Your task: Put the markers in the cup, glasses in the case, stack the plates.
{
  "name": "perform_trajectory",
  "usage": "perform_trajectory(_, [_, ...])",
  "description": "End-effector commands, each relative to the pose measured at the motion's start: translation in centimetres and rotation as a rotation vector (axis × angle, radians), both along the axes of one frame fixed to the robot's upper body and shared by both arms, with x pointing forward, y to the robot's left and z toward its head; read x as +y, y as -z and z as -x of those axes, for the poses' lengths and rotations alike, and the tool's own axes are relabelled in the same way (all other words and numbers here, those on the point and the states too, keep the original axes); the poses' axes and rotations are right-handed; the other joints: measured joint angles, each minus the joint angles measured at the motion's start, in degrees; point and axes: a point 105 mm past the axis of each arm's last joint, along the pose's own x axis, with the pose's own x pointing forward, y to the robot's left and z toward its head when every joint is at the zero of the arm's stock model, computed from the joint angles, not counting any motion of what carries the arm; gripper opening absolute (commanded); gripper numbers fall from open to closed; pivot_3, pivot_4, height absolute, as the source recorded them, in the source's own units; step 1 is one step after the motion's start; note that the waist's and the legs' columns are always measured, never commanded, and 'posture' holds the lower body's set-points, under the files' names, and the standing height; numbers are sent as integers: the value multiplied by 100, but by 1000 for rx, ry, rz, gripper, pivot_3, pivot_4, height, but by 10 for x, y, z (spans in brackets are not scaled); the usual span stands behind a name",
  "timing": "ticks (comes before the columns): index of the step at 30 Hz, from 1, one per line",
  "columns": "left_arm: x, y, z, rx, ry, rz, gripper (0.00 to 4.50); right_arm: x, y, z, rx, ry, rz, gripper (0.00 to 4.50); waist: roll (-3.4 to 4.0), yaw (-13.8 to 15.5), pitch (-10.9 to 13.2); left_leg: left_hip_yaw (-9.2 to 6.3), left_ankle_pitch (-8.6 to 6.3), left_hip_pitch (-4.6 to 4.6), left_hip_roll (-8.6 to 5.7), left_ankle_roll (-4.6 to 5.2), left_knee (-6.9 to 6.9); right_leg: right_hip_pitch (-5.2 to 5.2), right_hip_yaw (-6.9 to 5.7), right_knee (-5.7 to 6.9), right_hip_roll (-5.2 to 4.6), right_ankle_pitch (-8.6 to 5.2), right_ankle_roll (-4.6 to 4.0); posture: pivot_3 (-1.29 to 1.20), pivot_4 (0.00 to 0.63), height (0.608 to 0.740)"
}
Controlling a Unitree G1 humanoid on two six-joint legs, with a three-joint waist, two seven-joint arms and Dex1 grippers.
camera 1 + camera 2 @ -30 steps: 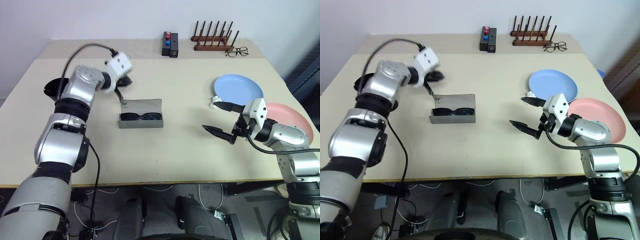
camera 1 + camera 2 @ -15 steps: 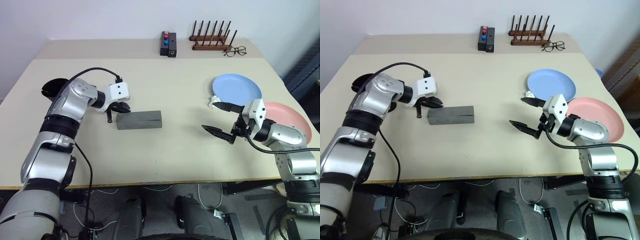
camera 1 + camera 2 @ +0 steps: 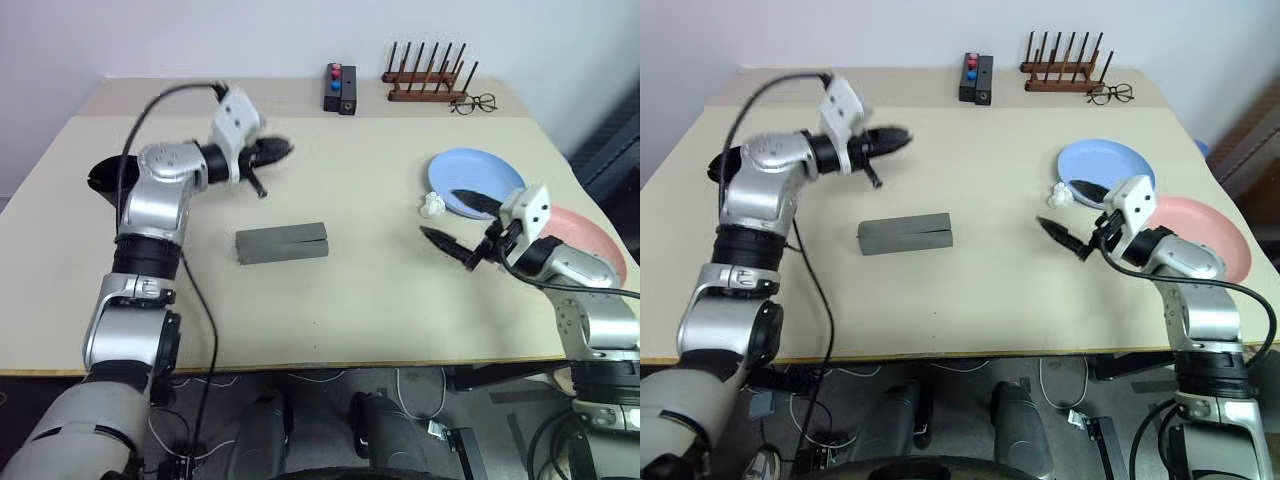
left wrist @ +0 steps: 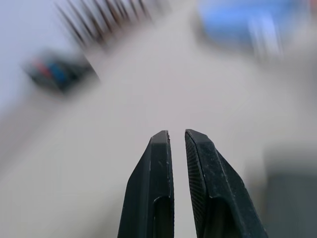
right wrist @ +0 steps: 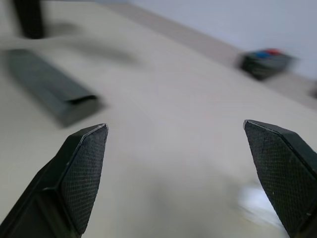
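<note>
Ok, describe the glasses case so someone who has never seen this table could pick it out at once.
On the beige table, look left of centre, well away from the blue plate and pink plate at the right edge. The case is the grey rectangular box lying flat with its lid shut. Nothing else there is a closed, plain grey block.

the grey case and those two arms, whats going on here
A two-armed robot is tidying a table. The grey case lies shut in the middle, nothing touching it. The left claw is shut, empty and raised beyond the case. The right claw is wide open and empty, hovering by the blue plate. The pink plate sits beside the blue one, not yet stacked.
</note>
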Motion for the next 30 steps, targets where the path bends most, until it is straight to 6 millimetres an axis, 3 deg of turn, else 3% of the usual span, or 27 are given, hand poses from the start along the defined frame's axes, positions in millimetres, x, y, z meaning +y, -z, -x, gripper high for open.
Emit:
perform_trajectory(1, [-34,-1,33,81,226,106,702,-33,-16,-2,-36,155,34,4500,4,-5,-2,0,0,2,0,0,-2,0,0,2,1,0,0,0,150,740])
perform_trajectory(3, [-56,17,57,175,383,75,1339,-55,-13,-3,4,244,69,4500,5,-10,-3,0,0,4,0,0,-5,0,-1,6,2,0,0,0,150,740])
perform_trajectory(5, [-73,33,71,214,469,19,2279,-77,-9,-4,48,345,113,4500,4,-9,-2,0,0,5,0,0,-3,0,1,6,4,-1,-1,0,150,740])
perform_trajectory(9, [-91,40,79,229,532,1,4170,-107,7,-2,129,466,196,4500,4,12,-2,0,1,4,-1,0,1,2,3,0,4,-12,-22,0,150,740])
perform_trajectory(10, [-95,41,79,224,531,4,4421,-112,12,0,158,480,197,4500,4,10,-3,0,0,4,-1,0,1,2,5,-2,4,-13,-22,0,150,740])
perform_trajectory(17, [-104,43,75,203,514,-10,4421,-120,34,3,262,474,166,4500,5,-11,-3,-1,0,5,-1,0,0,3,5,-3,4,-13,-22,0,150,740])
perform_trajectory(27, [-111,47,75,180,477,-17,4421,-119,44,-4,289,482,133,4500,5,-7,-3,-1,0,4,-2,0,0,3,6,-5,4,-13,-22,0,150,740])
perform_trajectory(30, [-109,49,75,181,466,-17,4421,-130,42,-4,290,542,96,4500,5,-7,-3,-1,0,4,-2,0,0,3,7,-5,4,-13,-22,0,150,740])
